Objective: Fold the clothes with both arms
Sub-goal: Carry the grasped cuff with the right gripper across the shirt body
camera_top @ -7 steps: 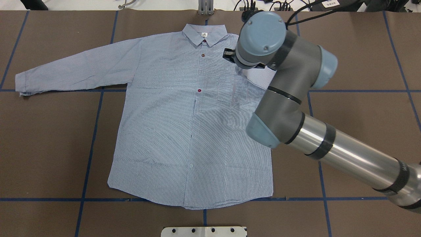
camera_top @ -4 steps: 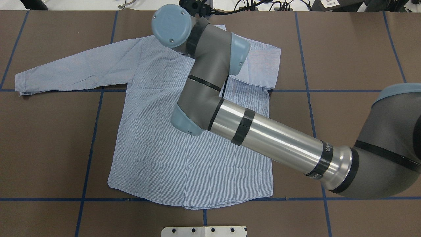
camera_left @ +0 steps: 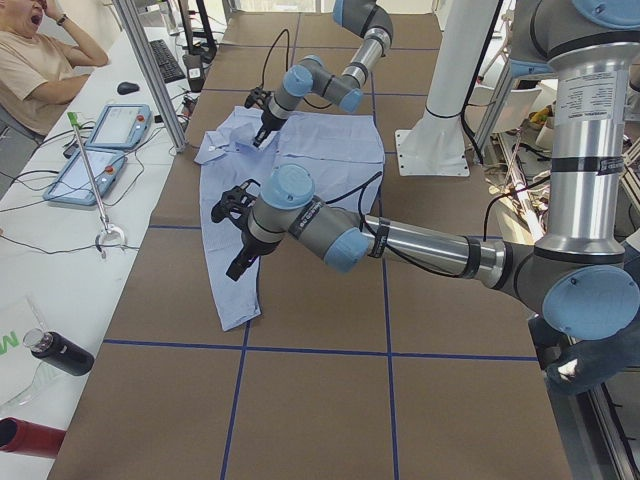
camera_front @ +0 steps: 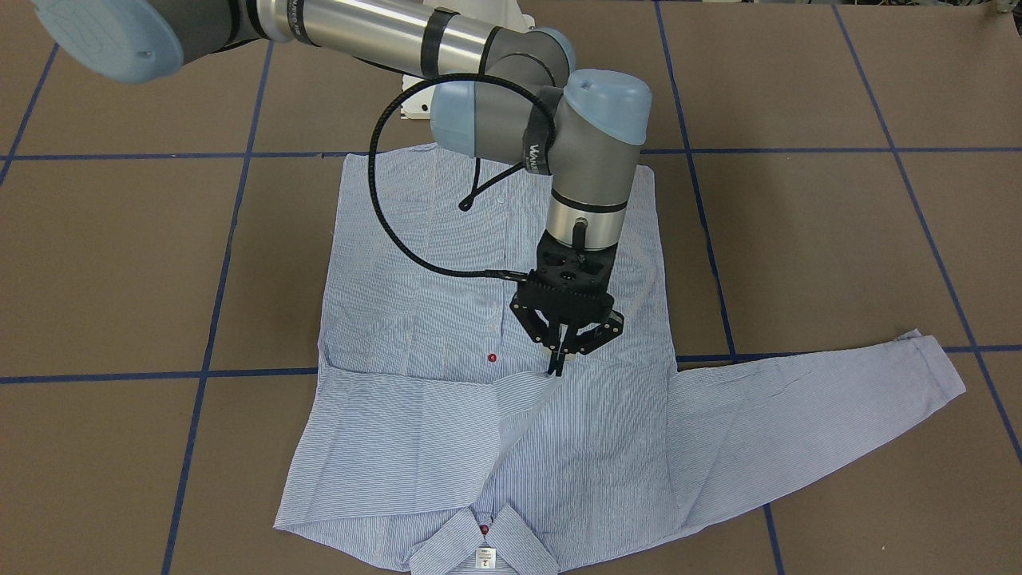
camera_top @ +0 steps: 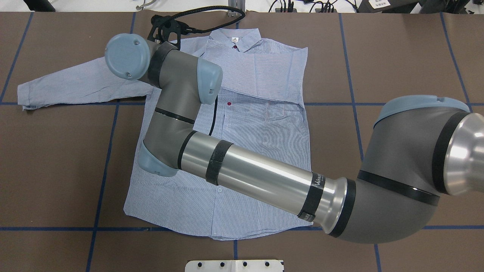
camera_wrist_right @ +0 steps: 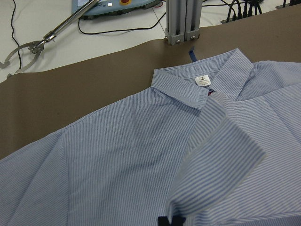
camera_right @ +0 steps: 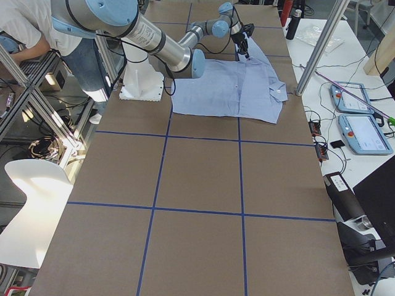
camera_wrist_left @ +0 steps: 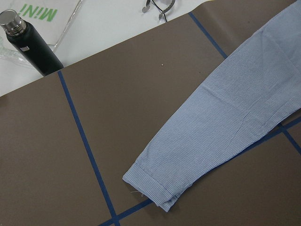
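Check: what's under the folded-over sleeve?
The chest of the shirt. A red button and the pocket show just past the sleeve edge; whatever lies beneath the fold is covered.

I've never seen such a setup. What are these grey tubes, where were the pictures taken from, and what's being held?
Those are a robot's right arm and left arm, each ending in a two-fingered hand. Cameras look from behind it, facing it, from both table ends and each wrist. A striped blue shirt lies on the brown table. The right hand pinches one sleeve's cuff, folded over the chest. The left hand hangs near the other sleeve; open or shut, I cannot tell.
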### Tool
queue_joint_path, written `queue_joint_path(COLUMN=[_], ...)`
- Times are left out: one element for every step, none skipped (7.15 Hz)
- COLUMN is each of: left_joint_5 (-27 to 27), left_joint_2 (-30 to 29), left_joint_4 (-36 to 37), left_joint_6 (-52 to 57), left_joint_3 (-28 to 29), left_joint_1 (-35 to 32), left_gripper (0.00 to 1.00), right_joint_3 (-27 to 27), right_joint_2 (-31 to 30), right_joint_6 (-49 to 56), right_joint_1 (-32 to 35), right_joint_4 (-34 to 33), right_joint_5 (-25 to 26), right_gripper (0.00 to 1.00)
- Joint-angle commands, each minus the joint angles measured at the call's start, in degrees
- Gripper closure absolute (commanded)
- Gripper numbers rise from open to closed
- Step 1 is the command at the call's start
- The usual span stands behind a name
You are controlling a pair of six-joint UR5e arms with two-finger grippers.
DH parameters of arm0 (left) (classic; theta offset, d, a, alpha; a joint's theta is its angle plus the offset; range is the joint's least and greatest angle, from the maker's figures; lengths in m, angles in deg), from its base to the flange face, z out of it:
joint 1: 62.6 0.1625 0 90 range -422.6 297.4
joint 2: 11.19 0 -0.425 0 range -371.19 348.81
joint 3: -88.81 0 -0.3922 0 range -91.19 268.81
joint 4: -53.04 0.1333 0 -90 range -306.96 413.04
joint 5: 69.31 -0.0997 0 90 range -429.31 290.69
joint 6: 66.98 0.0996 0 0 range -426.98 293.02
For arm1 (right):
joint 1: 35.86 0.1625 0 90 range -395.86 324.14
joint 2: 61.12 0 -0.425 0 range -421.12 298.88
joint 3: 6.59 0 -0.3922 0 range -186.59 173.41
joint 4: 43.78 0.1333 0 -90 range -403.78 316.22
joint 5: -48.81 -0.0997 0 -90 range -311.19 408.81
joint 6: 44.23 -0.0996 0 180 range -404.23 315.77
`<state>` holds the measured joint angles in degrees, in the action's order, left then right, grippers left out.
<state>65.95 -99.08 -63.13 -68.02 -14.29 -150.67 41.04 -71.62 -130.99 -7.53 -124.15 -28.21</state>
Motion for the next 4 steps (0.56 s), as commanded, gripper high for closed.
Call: queue_joint_path(left_joint_5=[0.0,0.0,0.1,1.6], left_joint_2=[0.3,0.3,0.3,0.1], left_joint_4=[0.1,0.1,0.2,0.0], left_joint_6=[-0.1,-0.1,-0.1,-0.2], left_joint_3=[0.2,0.3,0.8,1.8], left_joint_1=[0.0,0.1,0.0,0.1], left_gripper=[0.00,0.00,0.00,0.00], right_joint_3=[-8.6,-9.2,-9.1,-9.0], right_joint_2=[7.5,8.7,8.9,8.8], right_joint_6=[0.5,1.4,2.7,3.3], right_joint_1=[-1.1,-1.0,-0.8,0.5], right_joint_4=[0.3,0.3,0.1,-1.1], right_joint_5=[0.6,0.5,0.3,-1.5], right_gripper=[0.01,0.00,0.00,0.00])
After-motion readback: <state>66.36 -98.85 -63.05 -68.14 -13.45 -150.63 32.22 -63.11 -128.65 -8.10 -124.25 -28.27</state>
